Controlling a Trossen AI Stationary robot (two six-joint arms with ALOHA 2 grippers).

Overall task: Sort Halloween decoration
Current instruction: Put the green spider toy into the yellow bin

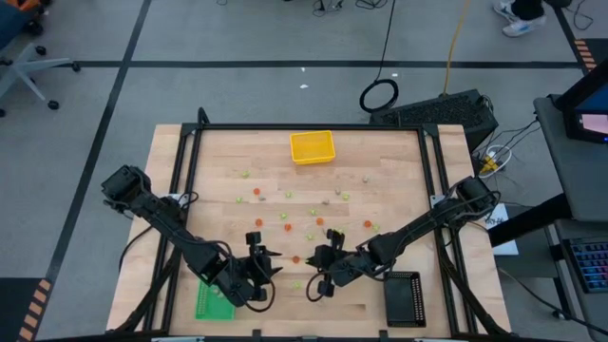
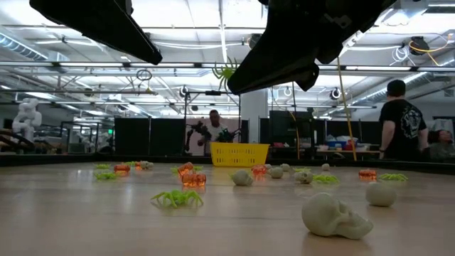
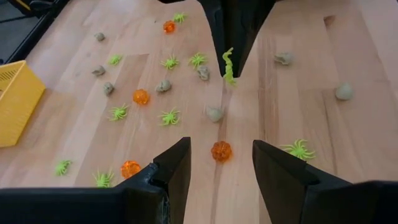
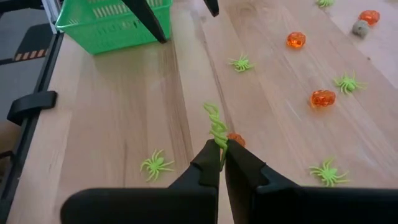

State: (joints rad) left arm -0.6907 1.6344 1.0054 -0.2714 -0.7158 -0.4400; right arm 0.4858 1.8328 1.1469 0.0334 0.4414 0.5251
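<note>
From above, the wooden bench (image 1: 399,161) carries a yellow tray (image 1: 313,147) at the far edge, a green tray (image 1: 213,301) near the left front and a black tray (image 1: 404,298) at the right front. The Halloween decoration (image 1: 285,218) lies scattered across the middle. The left pincer (image 1: 269,259) and right pincer (image 1: 321,271) face each other near the front centre.

At bench height, a beige skull (image 2: 334,215), a green spider (image 2: 176,198) and orange pumpkins (image 2: 192,176) lie in front; a person (image 2: 399,121) stands beyond.

From the left wrist, the left pincer (image 3: 221,163) is partly open, holding nothing, an orange pumpkin (image 3: 221,150) lying between its fingers.

From the right wrist, the right pincer (image 4: 222,163) is closed on a light green spider (image 4: 216,127), lifted off the bench.
</note>
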